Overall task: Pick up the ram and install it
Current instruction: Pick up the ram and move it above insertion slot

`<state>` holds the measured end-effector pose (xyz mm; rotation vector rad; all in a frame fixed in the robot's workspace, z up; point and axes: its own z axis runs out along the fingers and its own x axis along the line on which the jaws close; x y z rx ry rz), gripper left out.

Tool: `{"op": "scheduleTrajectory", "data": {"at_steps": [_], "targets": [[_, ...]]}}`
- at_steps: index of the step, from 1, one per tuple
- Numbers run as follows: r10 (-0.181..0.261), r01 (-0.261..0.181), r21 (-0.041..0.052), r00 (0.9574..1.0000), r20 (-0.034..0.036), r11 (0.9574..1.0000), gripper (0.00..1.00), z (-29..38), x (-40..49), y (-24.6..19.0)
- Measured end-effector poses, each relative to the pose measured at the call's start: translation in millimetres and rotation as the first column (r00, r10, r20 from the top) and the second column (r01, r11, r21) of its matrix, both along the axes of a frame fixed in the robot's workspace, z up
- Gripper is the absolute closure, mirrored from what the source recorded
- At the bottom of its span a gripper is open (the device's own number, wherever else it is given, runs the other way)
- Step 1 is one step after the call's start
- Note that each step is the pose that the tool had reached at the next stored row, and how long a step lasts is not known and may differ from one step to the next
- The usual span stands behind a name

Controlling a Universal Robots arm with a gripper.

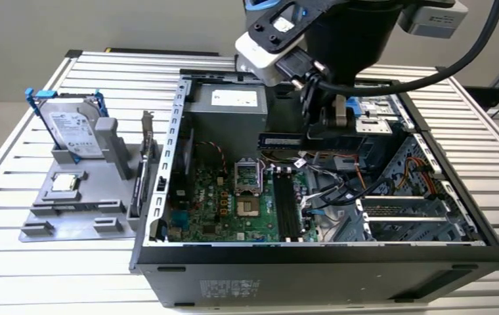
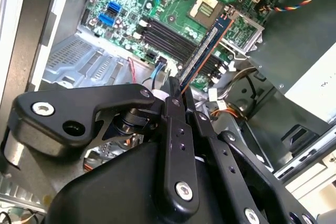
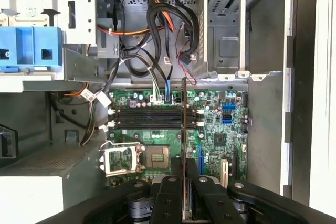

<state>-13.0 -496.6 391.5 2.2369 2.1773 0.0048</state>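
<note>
Ram stick (image 2: 207,43) hangs to the exterior view's right of the grey tray (image 1: 65,216) and hard drive (image 1: 73,131), over the motherboard (image 1: 223,197) in the open computer case (image 1: 320,259). It is gripped by the middle of its upper long edge, probably to keep its contact edge free, and lies crosswise to the memory slots (image 3: 149,119). The arm (image 1: 354,39) reaches down from above, with the gripper (image 2: 177,94) clamped narrowly on the stick.

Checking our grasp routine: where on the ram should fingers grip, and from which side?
Pinch the ram by its two flat faces, near the middle of its length, coming in from above over its long top edge; it is a thin flat stick, and the gripper holds it so.
</note>
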Motion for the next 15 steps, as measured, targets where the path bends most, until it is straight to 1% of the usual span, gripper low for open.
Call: {"op": "scheduleTrajectory", "data": {"at_steps": [6,12,15], "targets": [[0.0,0.0,0.0,1.0,0.0,1.0,1.0,-0.3,6.0,4.7],[0.0,0.0,-0.0001,1.0,0.0,1.0,1.0,-0.6,16.0,6.4],[-0.004,0.004,0.0,1.0,0.0,1.0,1.0,-0.8,19.3,7.0]]}}
